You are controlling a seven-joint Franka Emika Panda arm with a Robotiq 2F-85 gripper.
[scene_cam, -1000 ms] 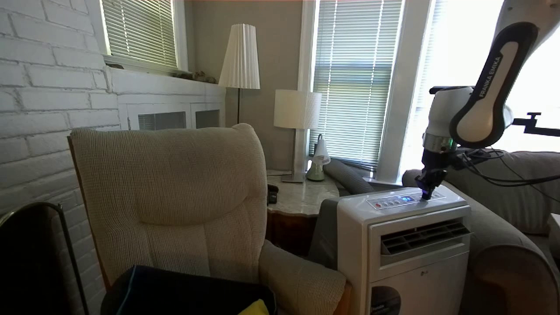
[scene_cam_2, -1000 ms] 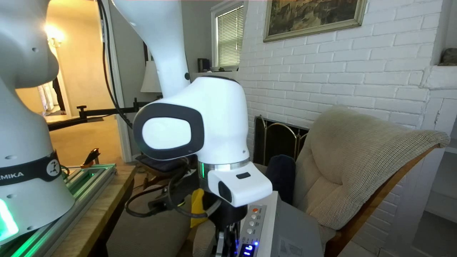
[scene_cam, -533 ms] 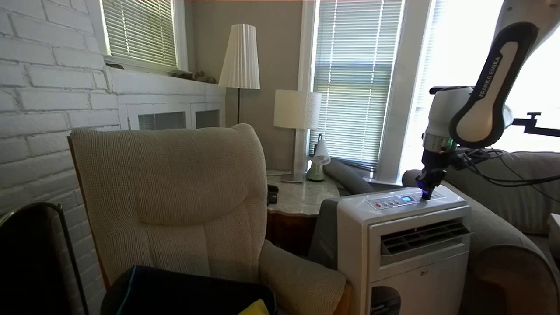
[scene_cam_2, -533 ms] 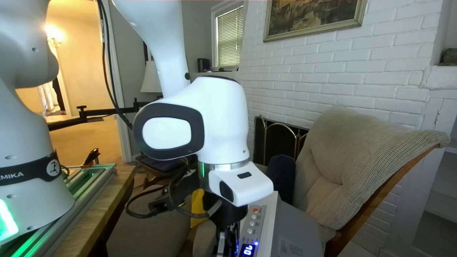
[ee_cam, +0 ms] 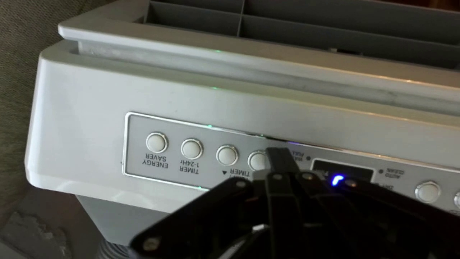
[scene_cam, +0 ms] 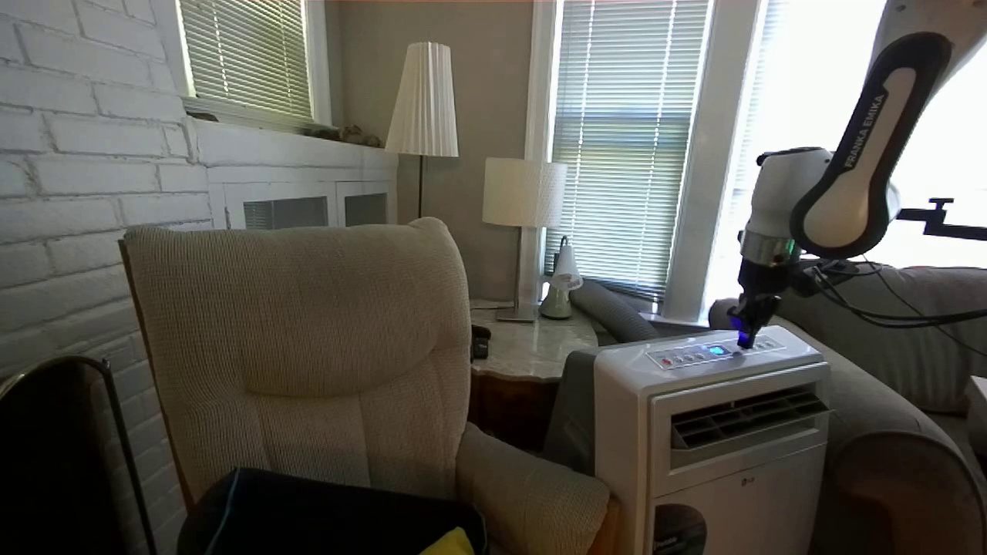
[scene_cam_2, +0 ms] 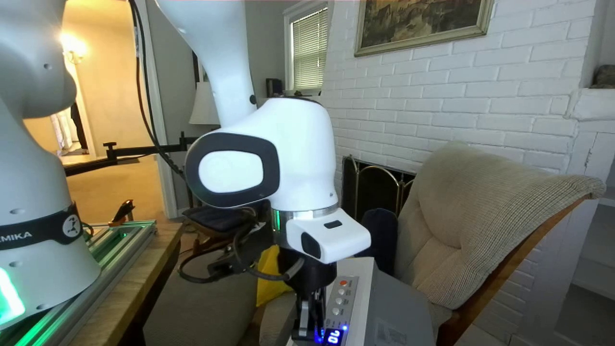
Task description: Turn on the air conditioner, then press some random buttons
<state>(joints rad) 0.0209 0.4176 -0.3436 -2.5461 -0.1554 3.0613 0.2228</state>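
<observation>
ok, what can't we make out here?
Wrist view: blue-lit black display, partly hidden by the black end effector.
Wrist view: round white button left of the display, same blocker.
Wrist view: grey rectangular control panel, one end cut off by the right edge.
In an exterior view: dark rounded label on the white boxy air conditioner, lettering too small, bottom cut off by the lower edge.

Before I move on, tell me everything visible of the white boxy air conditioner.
The white boxy air conditioner, seemingly plastic with a grey rear, stands upright beside a beige fabric armchair, base out of frame. Its front has a grey slatted vent. The grey top panel holds round white buttons, an orange-red one and a blue-lit display, so it seems on. The closed black two-fingered hand is over the panel; contact is unclear.
</observation>
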